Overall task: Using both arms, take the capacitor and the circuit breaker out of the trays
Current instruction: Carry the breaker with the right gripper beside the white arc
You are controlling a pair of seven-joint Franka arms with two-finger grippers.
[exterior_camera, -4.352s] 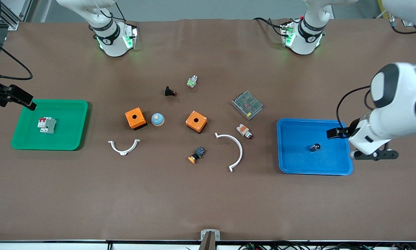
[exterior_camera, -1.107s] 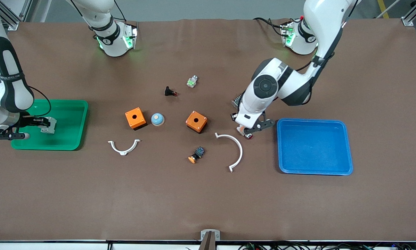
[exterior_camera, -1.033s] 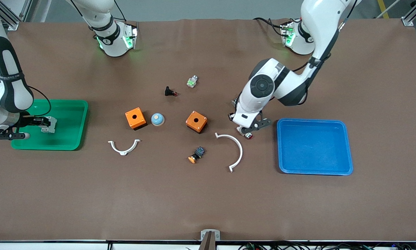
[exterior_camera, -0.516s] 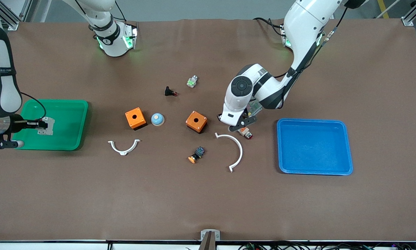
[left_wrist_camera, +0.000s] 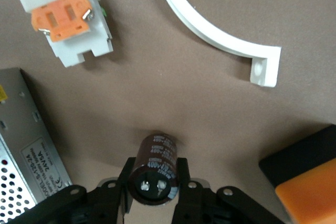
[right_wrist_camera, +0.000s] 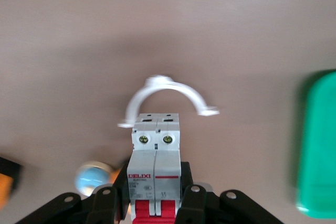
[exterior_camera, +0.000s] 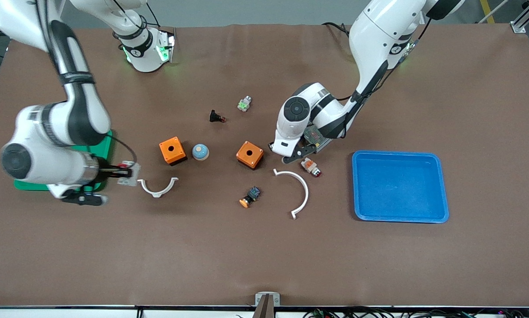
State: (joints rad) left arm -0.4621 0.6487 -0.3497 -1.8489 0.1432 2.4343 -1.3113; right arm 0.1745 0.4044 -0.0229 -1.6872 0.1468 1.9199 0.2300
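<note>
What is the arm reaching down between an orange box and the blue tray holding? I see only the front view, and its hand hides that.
Observer: The left gripper, over the table, is shut on the capacitor, a small black cylinder.
Operator: Any writing on it?
Observer: Yes, "400V" runs along its side.
Operator: And the other arm?
Observer: The right gripper, over the table near a white curved clip, is shut on the breaker, a white-grey block marked "DELIXI".

The capacitor (left_wrist_camera: 158,167) is dark brown-black with pale lettering. The breaker (right_wrist_camera: 155,167) is white-grey with red levers and a red stripe. One tray (exterior_camera: 441,185) is blue, another tray (right_wrist_camera: 317,150) green, the table (exterior_camera: 264,256) brown.
</note>
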